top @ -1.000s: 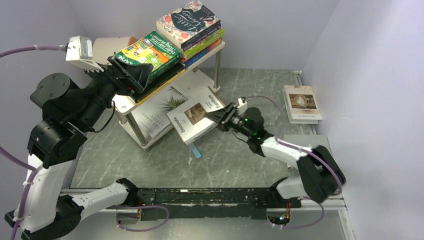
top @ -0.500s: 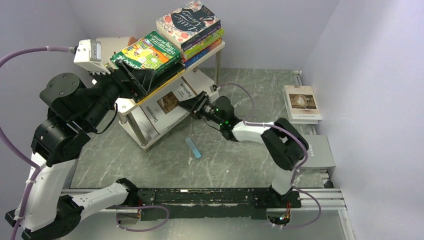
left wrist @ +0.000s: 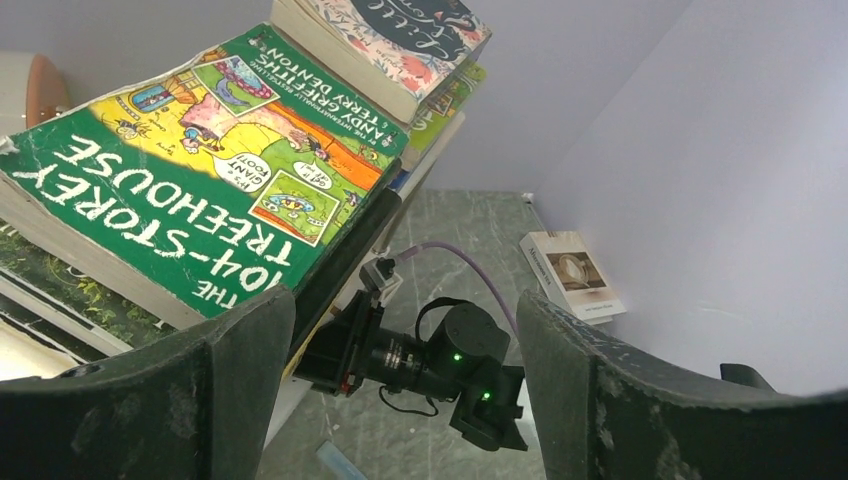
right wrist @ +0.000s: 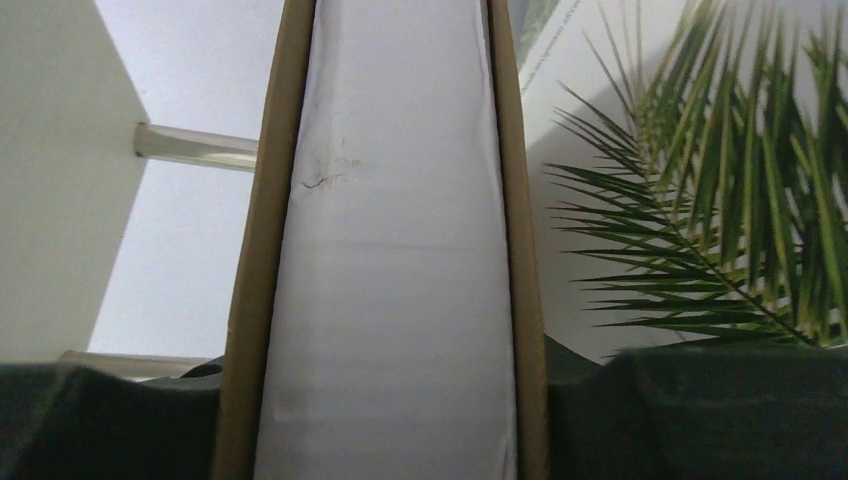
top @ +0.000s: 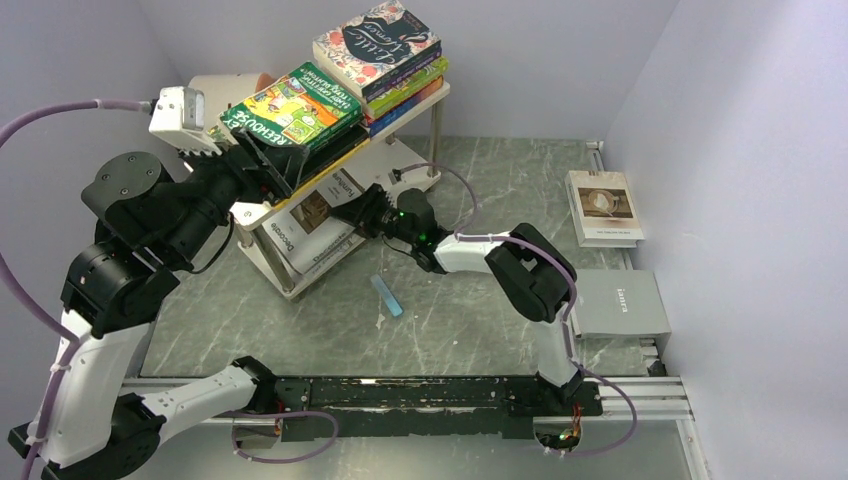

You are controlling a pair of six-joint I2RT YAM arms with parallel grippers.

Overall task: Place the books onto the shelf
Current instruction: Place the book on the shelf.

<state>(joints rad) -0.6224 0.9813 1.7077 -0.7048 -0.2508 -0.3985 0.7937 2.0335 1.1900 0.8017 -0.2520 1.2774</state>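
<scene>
Left gripper: jaws wide apart, gripping nothing, at the near end of Treehouse, which lies on the shelf's top board. White book: tilted, partly under that board, clamped in the right gripper. Little Women: tops the neighbouring stack. Loose books: tabletop, far right.

Both arms reach toward the upper left.
Left gripper gapes wide; right gripper pinches a white book.
</scene>
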